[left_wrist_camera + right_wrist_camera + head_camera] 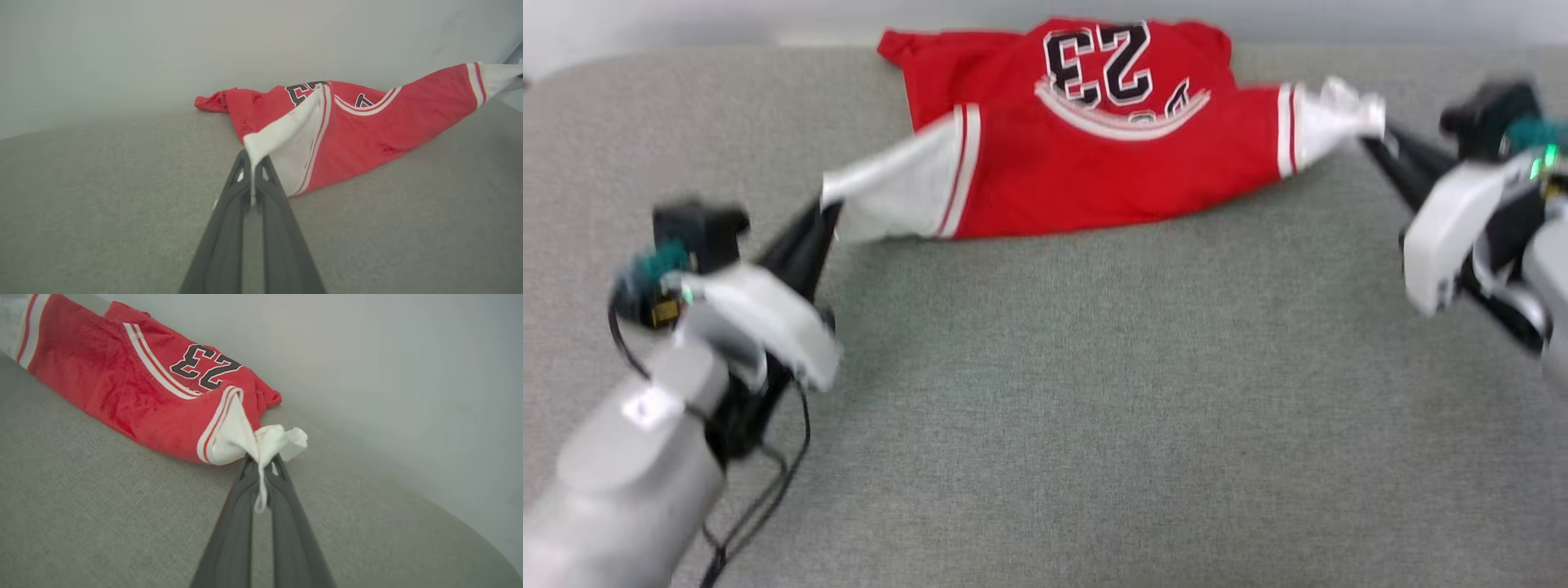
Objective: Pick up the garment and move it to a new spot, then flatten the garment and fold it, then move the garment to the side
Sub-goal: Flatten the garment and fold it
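My left gripper point(827, 212) and right gripper point(1370, 140) clamp the sleeves of the red-and-white jersey point(1094, 171). It stretches crosswise, far across the grey fabric surface point(1094, 392).

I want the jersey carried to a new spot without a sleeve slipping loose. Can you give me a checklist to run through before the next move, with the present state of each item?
1. Left hand shut on a white sleeve of the garment: ok.
2. Right hand shut on the other sleeve: ok.
3. Right grip takes enough cloth: cannot tell; the sleeve is bunched at the fingertips.
4. Garment spread flat: not ok; its far part lies crumpled.
5. Garment off the grey surface for carrying: not ok; its far part rests on it.
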### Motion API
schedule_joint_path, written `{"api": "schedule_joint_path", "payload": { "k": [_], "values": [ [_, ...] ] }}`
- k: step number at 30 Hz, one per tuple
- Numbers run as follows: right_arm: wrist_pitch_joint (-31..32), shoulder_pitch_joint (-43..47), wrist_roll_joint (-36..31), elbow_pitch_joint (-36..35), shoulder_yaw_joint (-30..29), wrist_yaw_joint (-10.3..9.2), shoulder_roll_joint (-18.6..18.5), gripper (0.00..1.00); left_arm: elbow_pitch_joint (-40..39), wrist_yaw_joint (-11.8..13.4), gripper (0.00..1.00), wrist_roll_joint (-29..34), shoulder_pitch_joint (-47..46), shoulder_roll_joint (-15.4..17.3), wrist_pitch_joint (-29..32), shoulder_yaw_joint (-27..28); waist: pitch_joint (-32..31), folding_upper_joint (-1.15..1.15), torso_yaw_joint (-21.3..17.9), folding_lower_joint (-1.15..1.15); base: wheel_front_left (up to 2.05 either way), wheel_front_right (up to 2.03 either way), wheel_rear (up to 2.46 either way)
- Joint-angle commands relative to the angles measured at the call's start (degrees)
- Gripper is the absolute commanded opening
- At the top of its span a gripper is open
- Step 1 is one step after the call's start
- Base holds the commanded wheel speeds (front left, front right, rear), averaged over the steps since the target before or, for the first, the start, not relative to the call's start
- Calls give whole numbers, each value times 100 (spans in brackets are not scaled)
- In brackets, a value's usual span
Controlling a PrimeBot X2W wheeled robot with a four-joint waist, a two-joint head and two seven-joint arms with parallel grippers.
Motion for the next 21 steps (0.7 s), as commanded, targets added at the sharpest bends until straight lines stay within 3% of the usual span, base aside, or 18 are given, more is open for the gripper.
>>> {"api": "schedule_joint_path", "payload": {
  "k": [1,13,21],
  "values": [
    [-19,144,31,-20,22,-4,-48,0,-48,38,0,-42,103,20,-38,5,-250,0,-5,1,0,0,0],
    [-26,2744,269,-892,-223,-4,-631,0,-700,479,0,-492,2659,501,-30,289,-1181,0,-45,1,0,0,0],
    [397,4595,199,-1793,-957,-4,-905,0,-953,776,0,-646,3715,839,-31,420,-1578,0,-98,1,0,0,0]
  ]
}}
